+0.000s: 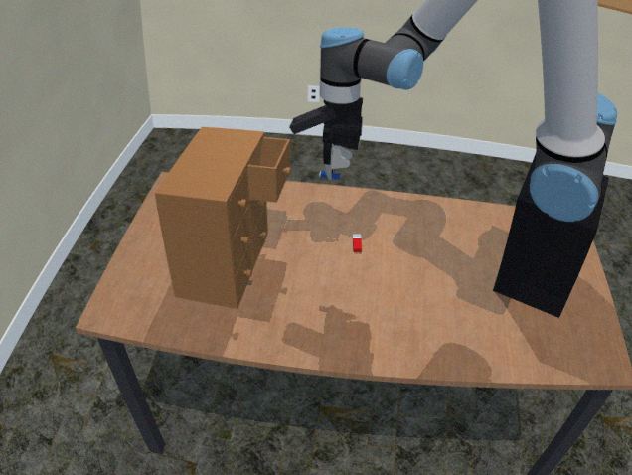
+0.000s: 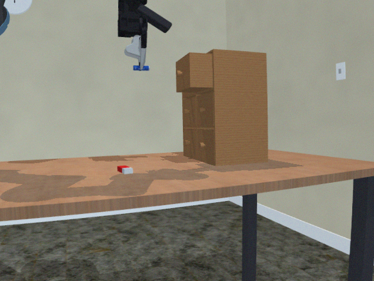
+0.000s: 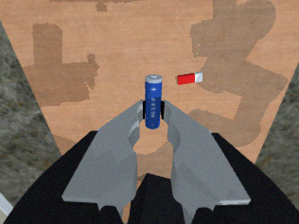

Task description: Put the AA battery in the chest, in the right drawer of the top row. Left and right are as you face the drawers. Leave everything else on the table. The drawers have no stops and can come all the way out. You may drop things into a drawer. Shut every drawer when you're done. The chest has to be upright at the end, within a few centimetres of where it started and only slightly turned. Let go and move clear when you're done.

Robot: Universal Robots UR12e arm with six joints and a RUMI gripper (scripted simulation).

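Note:
The blue AA battery (image 1: 335, 175) (image 2: 146, 68) (image 3: 152, 89) is held crosswise between the fingertips of my gripper (image 1: 329, 175) (image 2: 141, 67) (image 3: 152, 101), which is shut on it high above the table. The wooden chest (image 1: 204, 244) (image 2: 241, 105) stands upright. Its top right drawer (image 1: 262, 184) (image 2: 200, 70) is pulled well out, and its hollow shows from above in the top view. The battery is out in front of this drawer, not over it. The other drawers look shut. The chest is not in the wrist view.
A red and white block (image 1: 357, 243) (image 2: 124, 169) (image 3: 188, 78) lies on the table (image 1: 408, 326) (image 2: 229, 178) (image 3: 123, 23), in front of the chest. The black arm base (image 1: 547, 254) stands at the table's other end. A wall is behind the chest.

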